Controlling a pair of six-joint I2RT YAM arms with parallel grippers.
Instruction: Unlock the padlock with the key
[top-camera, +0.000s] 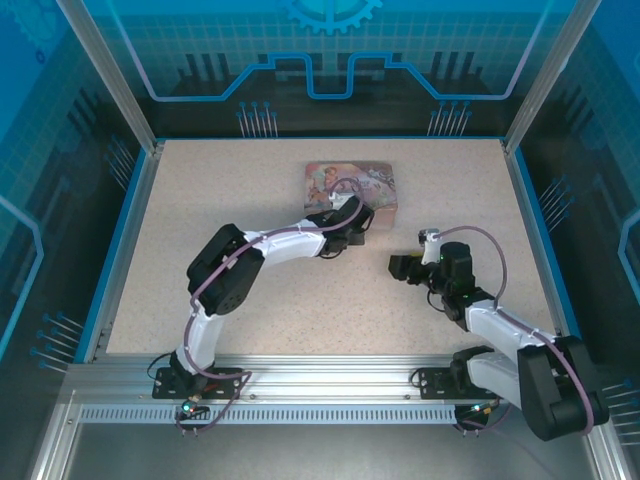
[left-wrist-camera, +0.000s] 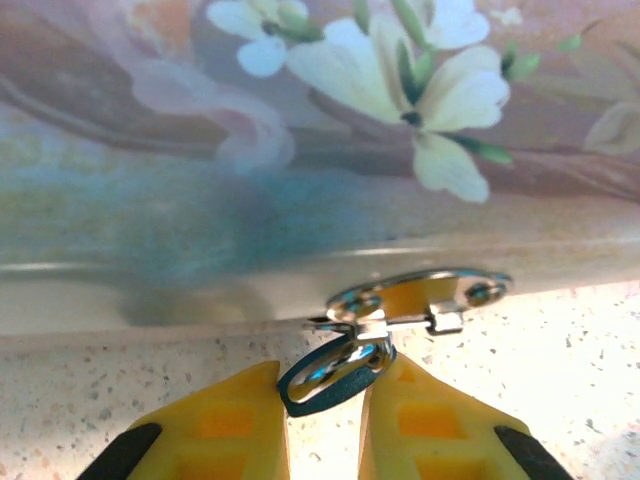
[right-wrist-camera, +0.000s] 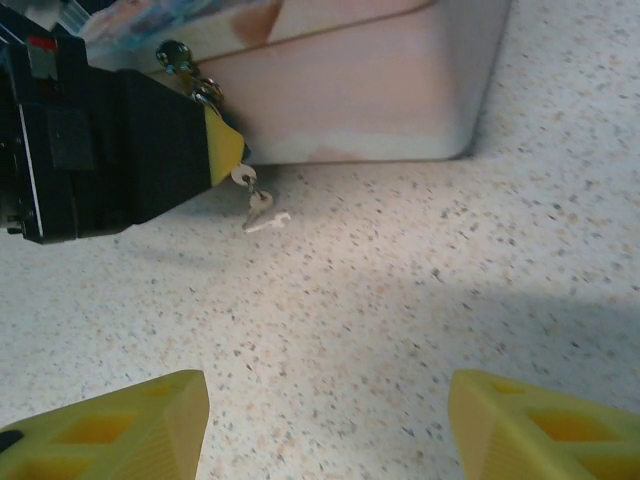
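Left jaws: your left gripper (left-wrist-camera: 326, 405) is nearly closed, its jaws pressing on either side of the padlock (left-wrist-camera: 335, 372).
Padlock: a teal body with a silver shackle, sitting right between the left jaws. It hooks into the metal hasp (left-wrist-camera: 420, 295) just beyond them, on the front wall of the pink tin (left-wrist-camera: 300, 150).
Right jaws: your right gripper (right-wrist-camera: 325, 425) is spread wide and holds nothing, above the bare speckled table (right-wrist-camera: 420, 300).
Key: a small pale key (right-wrist-camera: 257, 205) sits in the lock, just below the left jaws, with another hanging from it. It is ahead of the right jaws and off to their left, well apart from them.
Done so far: the padlock looks steadied for you, and nothing more.
Left to do: as I judge it, all the key work. You have yet to take the key in the right jaws, turn it and free the shackle.
Unclear: which way the key turns.
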